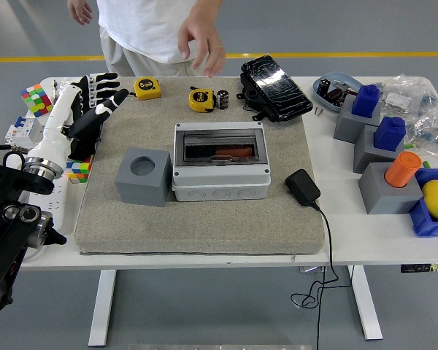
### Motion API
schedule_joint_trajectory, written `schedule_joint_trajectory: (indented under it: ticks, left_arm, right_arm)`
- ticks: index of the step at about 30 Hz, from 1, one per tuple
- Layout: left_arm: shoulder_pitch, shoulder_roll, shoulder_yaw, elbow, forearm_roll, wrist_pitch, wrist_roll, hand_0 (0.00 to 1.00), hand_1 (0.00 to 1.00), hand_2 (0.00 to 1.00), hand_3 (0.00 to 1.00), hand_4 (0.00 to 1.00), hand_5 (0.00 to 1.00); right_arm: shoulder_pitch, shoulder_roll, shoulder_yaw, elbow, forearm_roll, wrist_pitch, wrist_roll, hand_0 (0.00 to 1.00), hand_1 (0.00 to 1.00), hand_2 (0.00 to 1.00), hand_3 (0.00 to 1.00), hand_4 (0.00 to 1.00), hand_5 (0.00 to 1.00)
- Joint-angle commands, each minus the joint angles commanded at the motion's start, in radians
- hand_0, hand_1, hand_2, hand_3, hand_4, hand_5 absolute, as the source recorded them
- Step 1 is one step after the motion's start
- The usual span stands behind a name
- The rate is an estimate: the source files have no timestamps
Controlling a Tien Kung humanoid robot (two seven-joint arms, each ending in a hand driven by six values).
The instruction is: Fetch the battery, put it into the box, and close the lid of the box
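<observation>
The grey box point(219, 182) sits mid-mat with its clear lid point(220, 148) lying down flat; a red and dark object point(224, 156) shows through it. A small black cylinder battery point(223, 99) stands behind the box beside a yellow tape measure point(198, 100). My left hand point(96, 95), on a white forearm with black fingers, hovers over the table's far left, well clear of the box, fingers spread and holding nothing. A person at the far side holds one hand point(201, 38) raised above the table, holding nothing. My right arm is out of view.
A grey cube with a round hole point(142, 176) stands left of the box. A black charger point(302, 186) with its cable lies to the right, a black case point(276, 88) behind. Grey and blue blocks point(365, 117), an orange cylinder point(402, 168) and a lemon point(437, 197) crowd the right side.
</observation>
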Motion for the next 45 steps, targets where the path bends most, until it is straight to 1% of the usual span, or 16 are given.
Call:
schedule_joint_trajectory:
  ticks: [5, 6, 9, 11, 12, 17, 18, 35, 45]
  left_arm:
    - [0.015, -0.014, -0.016, 0.010, -0.020, 0.014, -0.005, 0.616, 0.695, 0.694, 0.707, 0.998, 0.602]
    - [0.016, -0.017, -0.018, 0.012, -0.024, 0.015, -0.005, 0.601, 0.684, 0.681, 0.698, 0.998, 0.588]
    - [0.018, -0.021, -0.018, 0.014, -0.027, 0.015, -0.004, 0.601, 0.684, 0.681, 0.698, 0.998, 0.588]
    - [0.017, -0.021, -0.018, 0.014, -0.026, 0.014, -0.002, 0.601, 0.684, 0.681, 0.698, 0.998, 0.588]
    - [0.015, -0.021, -0.019, 0.013, -0.025, 0.012, 0.001, 0.582, 0.671, 0.673, 0.695, 0.998, 0.571]
    - [0.018, -0.021, -0.024, 0.006, -0.022, 0.007, 0.009, 0.582, 0.671, 0.673, 0.695, 0.998, 0.571]
    - [0.019, -0.022, -0.025, 0.005, -0.022, 0.005, 0.011, 0.576, 0.655, 0.657, 0.693, 0.998, 0.552]
    - [0.010, -0.017, -0.028, -0.008, -0.030, 0.002, 0.011, 0.562, 0.650, 0.651, 0.690, 0.998, 0.562]
    - [0.008, -0.017, -0.027, -0.009, -0.033, 0.001, 0.010, 0.556, 0.648, 0.647, 0.688, 0.998, 0.551]
  right_arm:
    - [-0.001, 0.001, -0.002, 0.000, 0.000, 0.000, -0.002, 0.567, 0.604, 0.592, 0.550, 0.941, 0.480]
    - [0.000, 0.001, -0.002, 0.000, 0.000, 0.000, -0.003, 0.567, 0.604, 0.593, 0.550, 0.940, 0.479]
    - [0.002, -0.001, 0.000, 0.000, 0.000, -0.001, -0.003, 0.567, 0.604, 0.593, 0.550, 0.940, 0.479]
    - [0.004, -0.002, 0.000, 0.000, -0.001, -0.002, -0.004, 0.567, 0.604, 0.593, 0.550, 0.940, 0.479]
    - [0.005, -0.003, 0.001, 0.000, -0.001, -0.002, -0.005, 0.567, 0.604, 0.592, 0.549, 0.938, 0.479]
    - [0.009, -0.003, -0.002, 0.000, -0.001, 0.000, -0.014, 0.567, 0.604, 0.592, 0.549, 0.938, 0.479]
    - [0.010, -0.003, -0.003, 0.000, -0.001, 0.000, -0.015, 0.567, 0.604, 0.596, 0.550, 0.939, 0.479]
    - [0.029, -0.008, -0.013, 0.000, 0.001, 0.001, -0.024, 0.569, 0.604, 0.597, 0.550, 0.936, 0.485]
    - [0.034, -0.012, -0.020, 0.000, 0.003, 0.002, -0.026, 0.569, 0.604, 0.599, 0.550, 0.934, 0.489]
